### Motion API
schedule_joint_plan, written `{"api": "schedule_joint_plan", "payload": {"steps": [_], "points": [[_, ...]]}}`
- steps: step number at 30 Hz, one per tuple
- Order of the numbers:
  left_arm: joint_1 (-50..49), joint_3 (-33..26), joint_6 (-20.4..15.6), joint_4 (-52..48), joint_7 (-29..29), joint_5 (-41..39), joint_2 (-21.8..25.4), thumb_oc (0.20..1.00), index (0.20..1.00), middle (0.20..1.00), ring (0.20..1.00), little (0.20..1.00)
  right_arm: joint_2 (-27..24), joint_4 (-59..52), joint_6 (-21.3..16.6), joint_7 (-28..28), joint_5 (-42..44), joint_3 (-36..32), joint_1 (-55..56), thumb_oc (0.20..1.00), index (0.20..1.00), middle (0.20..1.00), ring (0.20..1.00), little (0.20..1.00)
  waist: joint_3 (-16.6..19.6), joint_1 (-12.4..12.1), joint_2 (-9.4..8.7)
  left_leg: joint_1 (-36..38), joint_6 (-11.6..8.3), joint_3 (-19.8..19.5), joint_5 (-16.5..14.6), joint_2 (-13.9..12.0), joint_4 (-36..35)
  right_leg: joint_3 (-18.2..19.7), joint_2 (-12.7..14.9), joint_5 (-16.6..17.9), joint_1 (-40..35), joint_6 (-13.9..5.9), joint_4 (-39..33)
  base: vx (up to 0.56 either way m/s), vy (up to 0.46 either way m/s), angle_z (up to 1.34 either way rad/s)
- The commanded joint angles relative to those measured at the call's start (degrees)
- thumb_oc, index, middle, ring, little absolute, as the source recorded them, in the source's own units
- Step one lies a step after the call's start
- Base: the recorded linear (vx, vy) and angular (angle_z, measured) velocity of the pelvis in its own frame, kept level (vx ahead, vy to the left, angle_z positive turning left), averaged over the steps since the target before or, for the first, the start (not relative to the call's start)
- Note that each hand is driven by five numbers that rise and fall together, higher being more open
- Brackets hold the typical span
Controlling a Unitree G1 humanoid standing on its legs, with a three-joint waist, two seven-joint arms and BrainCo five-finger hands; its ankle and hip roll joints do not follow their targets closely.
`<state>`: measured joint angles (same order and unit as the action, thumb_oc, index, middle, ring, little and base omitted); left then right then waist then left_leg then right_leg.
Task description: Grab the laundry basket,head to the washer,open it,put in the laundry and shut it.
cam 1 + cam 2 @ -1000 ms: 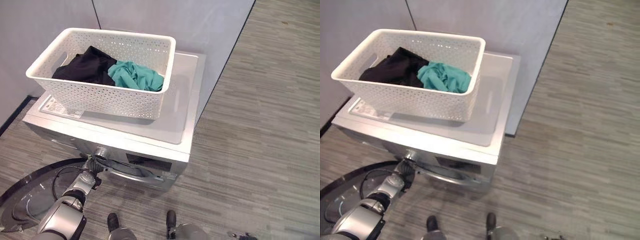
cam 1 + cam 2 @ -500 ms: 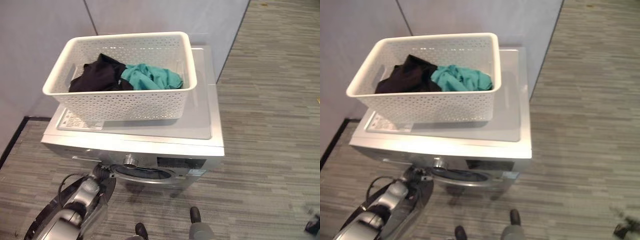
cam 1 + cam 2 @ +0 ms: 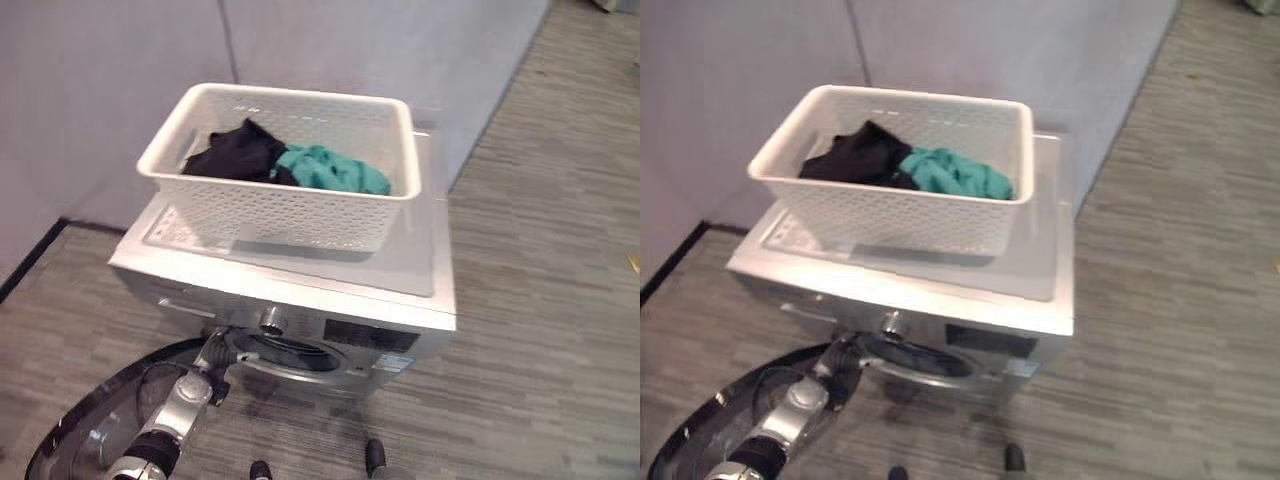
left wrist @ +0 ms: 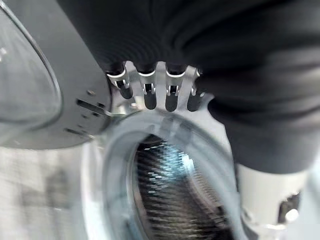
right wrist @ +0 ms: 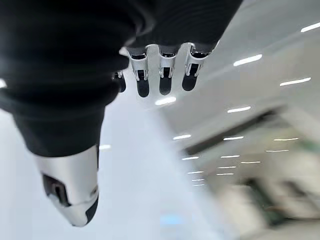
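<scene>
Left hand (image 4: 155, 92) fingers straight at washer (image 3: 300, 290) door (image 3: 110, 420)

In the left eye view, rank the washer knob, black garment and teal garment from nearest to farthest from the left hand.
1. Washer knob, on the front panel just above the left hand.
2. Black garment, on the basket's left side.
3. Teal garment, on the basket's right side.

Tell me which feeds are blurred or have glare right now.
Left wrist view: the washer drum and door rim smear with motion blur, the left hand sharper. Right wrist view: the right hand against streaked ceiling lights. Eye views: basket reasonably clear, slightly soft.
</scene>
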<state>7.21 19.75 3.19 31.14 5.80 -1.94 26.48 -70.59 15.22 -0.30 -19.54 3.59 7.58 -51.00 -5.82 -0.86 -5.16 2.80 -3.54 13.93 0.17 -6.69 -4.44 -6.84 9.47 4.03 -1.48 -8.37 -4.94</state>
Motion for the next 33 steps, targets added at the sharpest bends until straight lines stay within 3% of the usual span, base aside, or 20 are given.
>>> {"api": "schedule_joint_plan", "payload": {"steps": [1,2,3,9,10,13,15,22,33], "points": [[2.4,1.0,-4.0,-4.3,-3.5,-2.8,4.1,1.000,1.000,1.000,1.000,1.000,-2.9,9.3,-1.6,1.7,2.6,12.7,-16.5,1.000,1.000,1.000,1.000,1.000,-1.5,-3.7,-1.68,-2.7,1.01,-5.3,-1.5,-1.7,2.0,-3.9,-0.8,-6.4,-1.3,0.92,3.5,-0.02,-0.016,0.42],[2.2,0.7,-3.9,-4.5,-3.6,-2.9,4.0,1.000,1.000,1.000,1.000,1.000,-2.7,10.0,-1.7,1.7,2.8,14.4,-18.3,1.000,1.000,1.000,1.000,1.000,-1.4,-3.3,-1.44,-2.9,1.02,-5.4,-1.5,-1.6,2.0,-4.0,-0.8,-6.3,-1.3,0.92,3.5,-0.03,-0.015,0.57],[0.6,1.4,-4.2,-7.5,-4.6,-3.8,4.8,1.000,1.000,1.000,1.000,1.000,-0.2,15.1,-1.8,2.5,4.2,22.0,-27.2,1.000,1.000,1.000,1.000,1.000,-1.8,-4.8,-1.77,-4.3,1.00,-6.7,-1.2,-1.3,2.3,-5.1,-0.8,-6.0,-1.3,0.94,2.9,-0.02,-0.009,0.39],[-2.2,3.2,-4.2,-9.6,-7.0,-4.4,5.6,1.000,1.000,1.000,1.000,1.000,5.3,22.0,-2.6,5.7,8.7,31.0,-37.1,1.000,1.000,1.000,1.000,1.000,-2.9,-7.3,-1.86,-7.8,0.93,-9.4,-0.8,-0.8,3.4,-7.5,-0.6,-5.9,-1.0,1.08,2.4,-0.02,-0.015,0.37],[-4.0,4.3,-3.7,-9.5,-8.3,-5.6,5.9,1.000,1.000,1.000,1.000,1.000,7.8,25.5,-1.4,9.6,9.8,35.9,-39.7,1.000,1.000,1.000,1.000,1.000,-3.7,-8.4,-2.29,-9.9,0.80,-10.9,-0.9,-0.6,4.5,-9.0,-0.7,-6.2,-0.6,1.26,2.8,0.00,-0.005,0.37],[-4.4,4.5,-3.6,-9.2,-8.9,-5.6,6.0,1.000,1.000,1.000,1.000,1.000,8.0,26.2,-1.0,10.8,10.4,37.6,-40.9,1.000,1.000,1.000,1.000,1.000,-3.8,-8.2,-2.43,-10.8,0.89,-11.4,-0.5,-0.4,4.7,-9.4,-0.7,-6.0,-0.2,1.30,2.9,0.00,0.003,0.33],[-4.5,5.6,-3.1,-6.9,-9.7,-5.8,5.0,1.000,1.000,1.000,1.000,1.000,6.4,27.9,0.3,16.0,11.2,44.2,-42.8,1.000,1.000,1.000,1.000,1.000,-5.0,-7.8,-3.40,-12.9,0.80,-12.8,-0.1,-0.2,5.1,-10.7,-0.7,-6.6,0.8,1.60,4.1,-0.01,0.017,0.34],[-3.0,6.1,-3.8,-3.5,-8.0,-6.6,2.8,1.000,1.000,1.000,1.000,1.000,6.2,22.1,-1.6,18.5,15.7,46.1,-42.2,1.000,1.000,1.000,1.000,1.000,-5.9,-6.6,-4.44,-12.9,1.23,-11.7,-0.3,-0.3,4.7,-9.4,-0.7,-6.6,2.9,1.59,5.4,-0.01,0.015,-0.03],[-1.5,7.3,-4.8,-0.4,-6.9,-8.9,0.9,1.000,1.000,1.000,1.000,1.000,7.7,18.4,-2.4,21.0,15.1,54.1,-46.9,1.000,1.000,1.000,1.000,1.000,-6.9,-7.2,-5.39,-13.5,1.10,-11.8,-0.4,-0.3,5.1,-10.1,-0.6,-6.7,3.3,1.65,5.4,0.00,0.003,-0.05]]}}
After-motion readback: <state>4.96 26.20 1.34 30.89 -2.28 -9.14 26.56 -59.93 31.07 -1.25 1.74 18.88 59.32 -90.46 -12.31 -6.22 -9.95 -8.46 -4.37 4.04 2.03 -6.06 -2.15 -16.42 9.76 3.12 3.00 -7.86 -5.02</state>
